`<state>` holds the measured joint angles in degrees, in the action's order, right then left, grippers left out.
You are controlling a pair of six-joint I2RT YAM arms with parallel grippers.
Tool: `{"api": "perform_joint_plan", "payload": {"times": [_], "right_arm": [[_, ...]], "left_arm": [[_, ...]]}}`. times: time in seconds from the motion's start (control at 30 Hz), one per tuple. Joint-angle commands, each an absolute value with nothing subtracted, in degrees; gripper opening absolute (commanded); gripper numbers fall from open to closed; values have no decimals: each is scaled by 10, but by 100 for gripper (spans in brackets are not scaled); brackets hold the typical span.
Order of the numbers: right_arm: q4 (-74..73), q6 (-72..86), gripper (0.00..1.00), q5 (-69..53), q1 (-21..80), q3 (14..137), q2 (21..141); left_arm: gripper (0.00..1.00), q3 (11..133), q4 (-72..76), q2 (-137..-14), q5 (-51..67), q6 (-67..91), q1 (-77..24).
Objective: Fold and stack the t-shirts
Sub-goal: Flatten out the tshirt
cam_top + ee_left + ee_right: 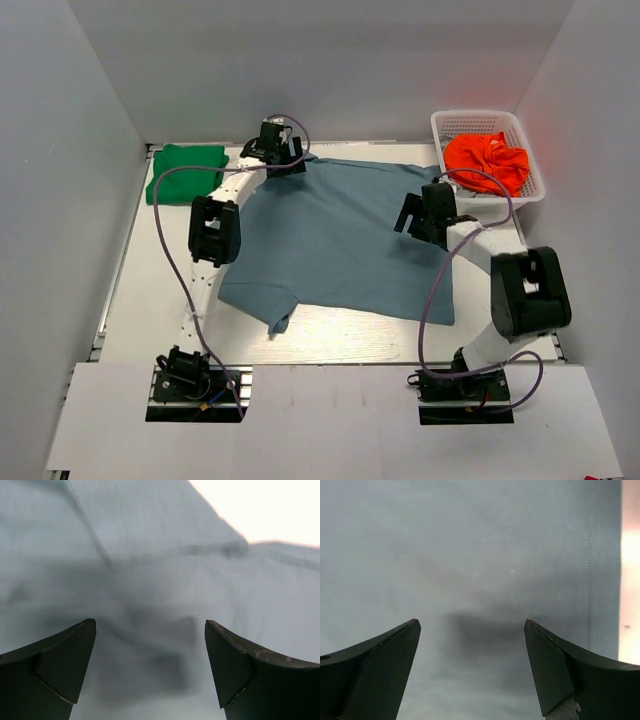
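Observation:
The slate-blue t-shirt lies spread flat in the middle of the table, one sleeve sticking out at its near left. The green t-shirt lies folded at the far left corner. My left gripper is open and empty, hovering over the blue shirt's far left edge; its wrist view shows blue cloth between the spread fingers. My right gripper is open and empty over the shirt's right part; blue cloth fills its wrist view, the hem at the right.
A white basket holding an orange garment stands at the far right corner, close behind my right arm. White walls enclose the table on three sides.

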<state>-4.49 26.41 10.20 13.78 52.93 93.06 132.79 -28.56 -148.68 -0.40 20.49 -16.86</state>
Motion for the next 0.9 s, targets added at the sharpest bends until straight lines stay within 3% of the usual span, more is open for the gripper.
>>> {"api": "perform_joint_plan", "payload": {"times": [0.0, 0.13, 0.27, 0.37, 0.63, 0.87], "right_arm": [[-43, 247, 90, 122, 152, 516, 853], [-49, 277, 90, 94, 156, 463, 810], [-40, 302, 90, 75, 156, 423, 781], [-48, 305, 90, 87, 155, 410, 772], [-34, 314, 90, 108, 152, 392, 766], [-35, 310, 90, 117, 152, 394, 789]], "left_arm": [[100, 1284, -290, -1338, 12, 191, -179], [100, 1121, -331, -1164, -43, 210, -194], [100, 775, -290, -961, -48, 301, -220], [100, 605, -299, -870, -28, 374, -237], [100, 394, -403, -678, 103, 447, -315], [97, 358, -397, -709, 122, 468, -359]]}}
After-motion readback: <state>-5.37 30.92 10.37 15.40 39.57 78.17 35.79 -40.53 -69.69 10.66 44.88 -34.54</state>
